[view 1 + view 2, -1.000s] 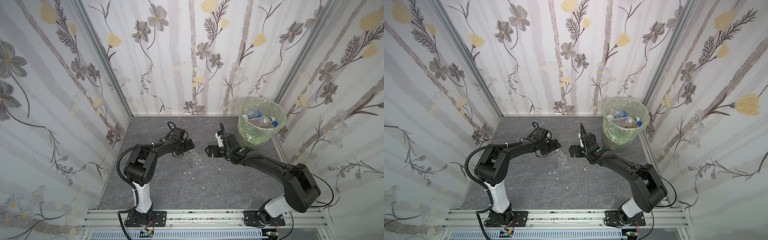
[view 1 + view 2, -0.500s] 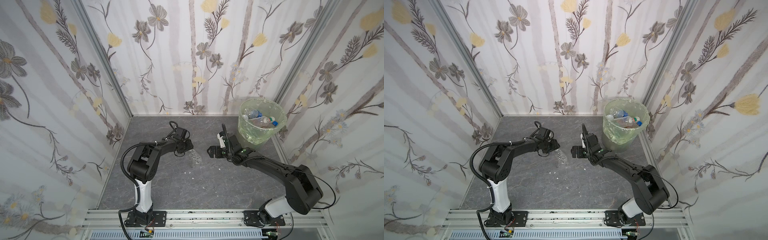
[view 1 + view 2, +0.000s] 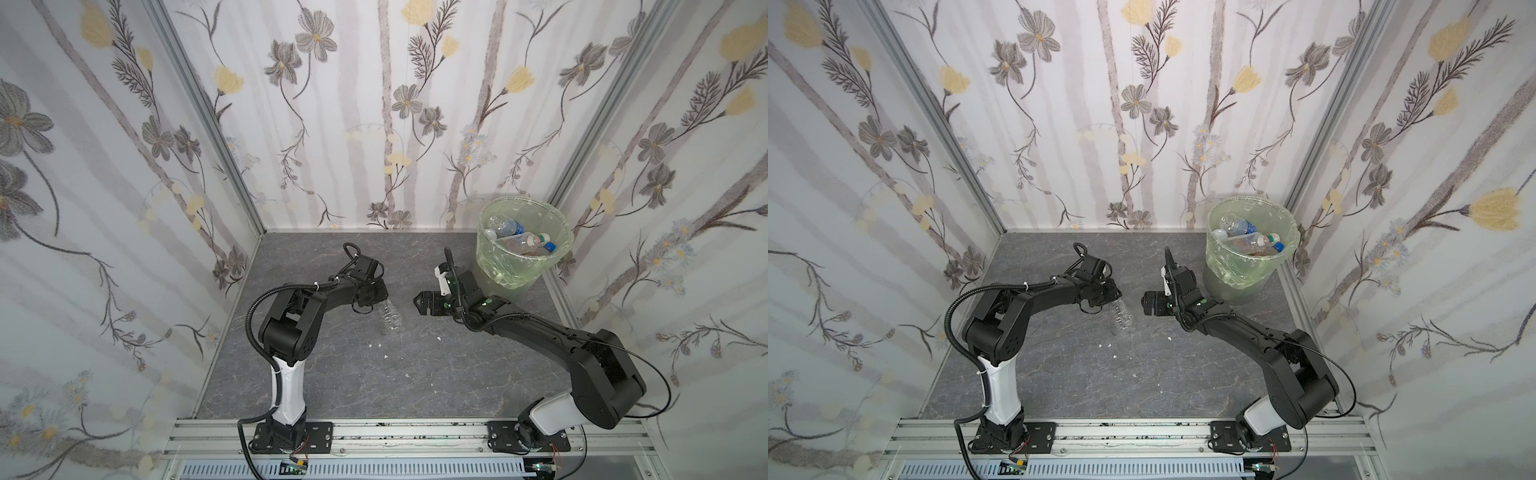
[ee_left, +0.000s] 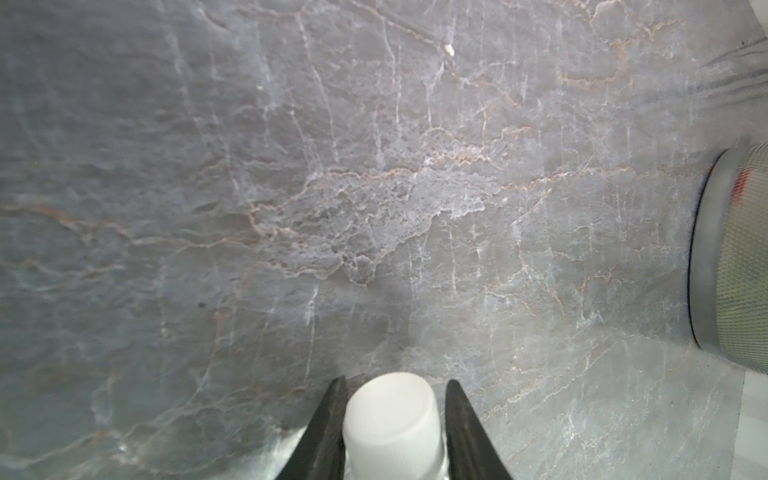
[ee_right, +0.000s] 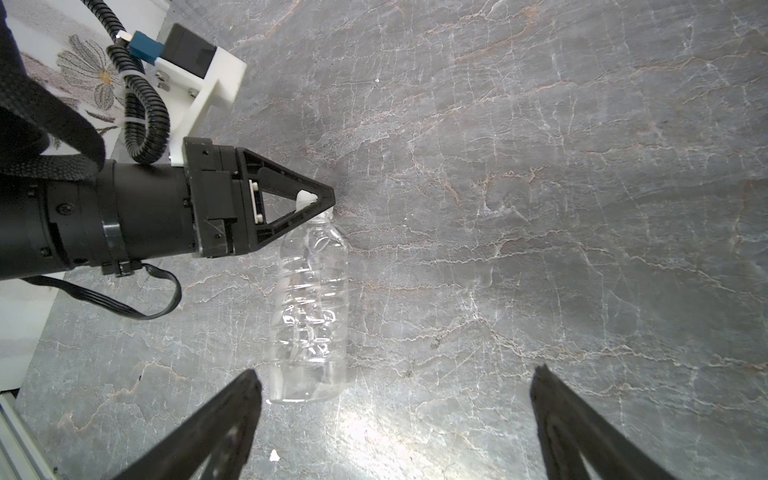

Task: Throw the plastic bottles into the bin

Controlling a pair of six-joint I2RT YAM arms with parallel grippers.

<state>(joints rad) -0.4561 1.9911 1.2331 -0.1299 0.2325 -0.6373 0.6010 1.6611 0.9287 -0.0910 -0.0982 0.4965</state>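
A clear plastic bottle (image 3: 390, 318) (image 3: 1123, 318) (image 5: 309, 307) without a label lies on the grey stone floor between the two arms. My left gripper (image 3: 384, 297) (image 3: 1117, 297) (image 5: 328, 203) (image 4: 397, 381) is shut on its white cap (image 4: 392, 419). Facing it from the right, my right gripper (image 3: 417, 305) (image 3: 1146, 305) (image 5: 395, 372) stands wide open with nothing between its fingers, and the bottle's base lies just beside one fingertip. The bin (image 3: 511, 274) (image 3: 1237, 274), lined in pale green, stands at the back right. It holds several bottles (image 3: 523, 245).
Small white scraps (image 3: 376, 345) lie on the floor in front of the bottle. Flowered walls close in the back and both sides. An aluminium rail (image 3: 374, 432) carrying both arm bases runs along the front. The bin's base (image 4: 706, 257) shows at the edge of the left wrist view.
My left gripper's jaws have closed onto the bottle's cap. The bottle and my right gripper have hardly moved.
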